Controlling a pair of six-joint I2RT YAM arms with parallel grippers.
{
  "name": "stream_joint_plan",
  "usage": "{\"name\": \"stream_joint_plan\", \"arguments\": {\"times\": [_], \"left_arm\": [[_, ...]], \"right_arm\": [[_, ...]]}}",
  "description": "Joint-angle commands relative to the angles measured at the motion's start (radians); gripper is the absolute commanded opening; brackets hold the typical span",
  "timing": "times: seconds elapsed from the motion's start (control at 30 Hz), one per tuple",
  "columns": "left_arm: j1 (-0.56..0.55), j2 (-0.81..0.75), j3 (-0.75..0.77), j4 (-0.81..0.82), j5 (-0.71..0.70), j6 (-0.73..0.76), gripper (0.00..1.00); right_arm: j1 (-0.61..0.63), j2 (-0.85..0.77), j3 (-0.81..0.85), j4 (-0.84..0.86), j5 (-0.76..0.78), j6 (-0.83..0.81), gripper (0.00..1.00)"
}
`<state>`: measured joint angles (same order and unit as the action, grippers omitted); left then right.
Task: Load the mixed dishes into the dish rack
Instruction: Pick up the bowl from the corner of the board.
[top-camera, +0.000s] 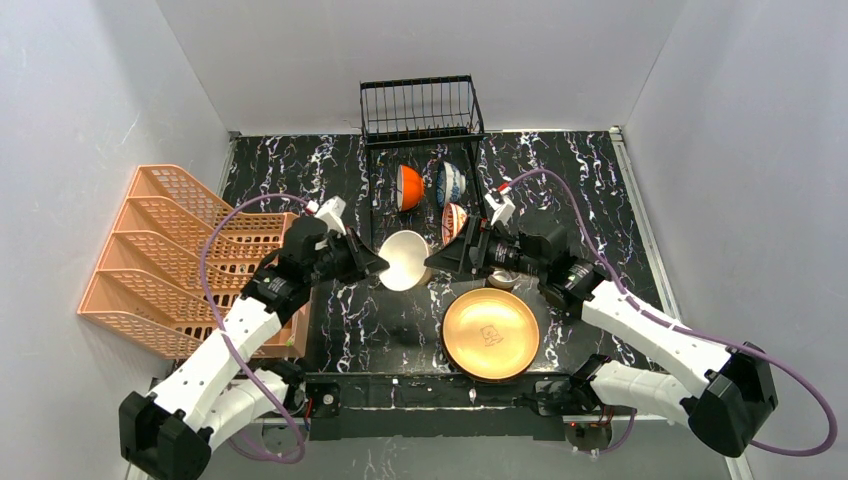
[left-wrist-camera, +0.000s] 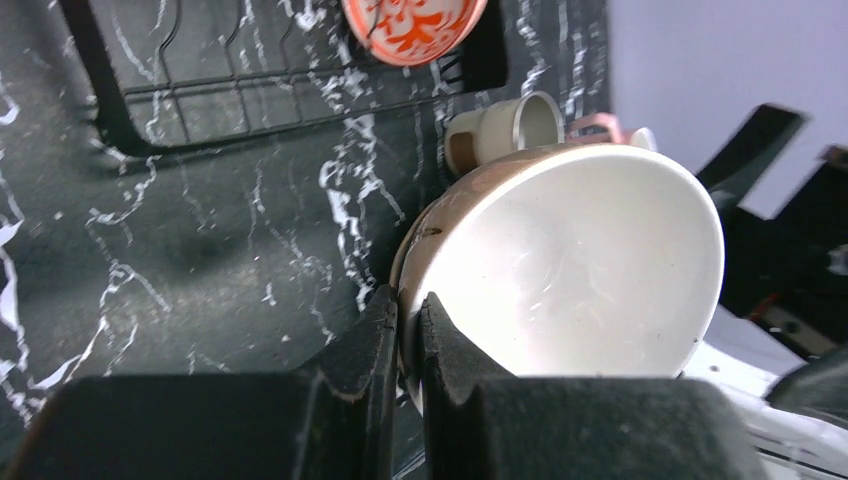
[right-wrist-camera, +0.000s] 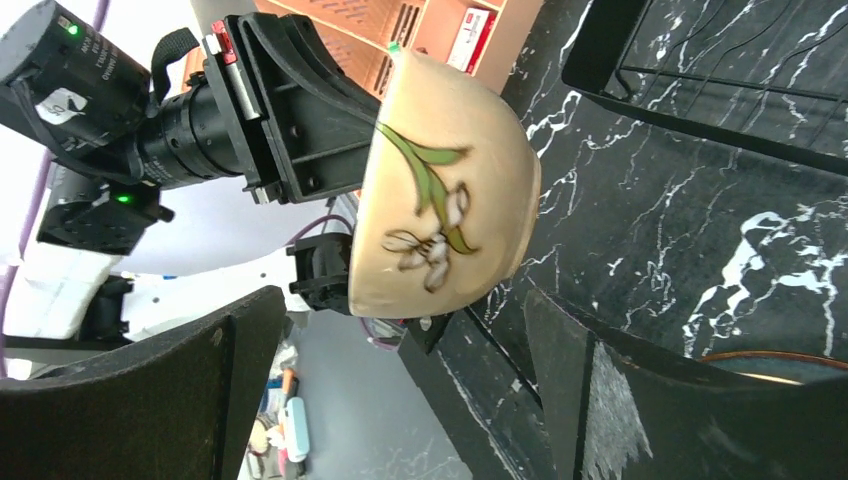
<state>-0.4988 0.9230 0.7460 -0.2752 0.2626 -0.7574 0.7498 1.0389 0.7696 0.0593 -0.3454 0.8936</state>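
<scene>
On the far left of the table stands an orange plastic rack (top-camera: 165, 260), close to the left wall, with a small red and white box (right-wrist-camera: 470, 35) in it whose writing is too small to read. Bare black marble table (top-camera: 280, 180) shows between this rack and the dish rack (top-camera: 420, 110). The left claw (left-wrist-camera: 405, 340) is pinched tight on the rim of a white bowl (top-camera: 405, 260), which is tipped on its side in the air above the middle of the table. The bowl's outside is cream with a painted green and white flower. The black wire dish rack sits at the back, against the far wall, and three small bowls (top-camera: 451, 183) stand on edge in its lower part. The right claw (top-camera: 432, 260) is wide apart, just beside the bowl, one finger on each side and not touching it. A yellow plate (top-camera: 490, 333) lies flat near the front edge, with a faint picture in its middle that cannot be read. More bare table shows to the right, up to the right wall.
</scene>
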Motion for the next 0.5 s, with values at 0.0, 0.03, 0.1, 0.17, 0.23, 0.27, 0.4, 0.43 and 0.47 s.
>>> {"name": "stream_joint_plan", "arguments": {"times": [0.0, 0.03, 0.1, 0.17, 0.23, 0.27, 0.4, 0.43, 0.47], "left_arm": [[0.07, -0.056, -0.041, 0.2, 0.184, -0.096, 0.0], [0.082, -0.057, -0.049, 0.215, 0.201, -0.111, 0.0], [0.101, -0.062, -0.067, 0.245, 0.225, -0.132, 0.0], [0.118, -0.067, -0.079, 0.269, 0.247, -0.151, 0.0], [0.124, -0.067, -0.083, 0.305, 0.258, -0.163, 0.0], [0.125, -0.067, -0.085, 0.314, 0.262, -0.166, 0.0], [0.128, -0.069, -0.097, 0.343, 0.279, -0.191, 0.0], [0.129, -0.073, -0.103, 0.354, 0.284, -0.201, 0.0], [0.129, -0.075, -0.108, 0.364, 0.288, -0.208, 0.0]], "right_arm": [[0.016, 0.011, -0.015, 0.101, 0.023, 0.059, 0.99], [0.017, 0.014, -0.015, 0.104, 0.028, 0.064, 0.99], [0.02, 0.015, -0.013, 0.112, 0.033, 0.075, 0.99], [0.024, 0.018, -0.015, 0.128, 0.035, 0.088, 0.99], [0.024, 0.02, -0.015, 0.145, 0.037, 0.101, 0.99], [0.027, 0.022, -0.014, 0.153, 0.039, 0.106, 0.99], [0.03, 0.034, -0.011, 0.178, 0.047, 0.128, 0.99], [0.03, 0.037, -0.008, 0.178, 0.05, 0.131, 0.99], [0.031, 0.041, -0.005, 0.18, 0.053, 0.134, 0.99]]}}
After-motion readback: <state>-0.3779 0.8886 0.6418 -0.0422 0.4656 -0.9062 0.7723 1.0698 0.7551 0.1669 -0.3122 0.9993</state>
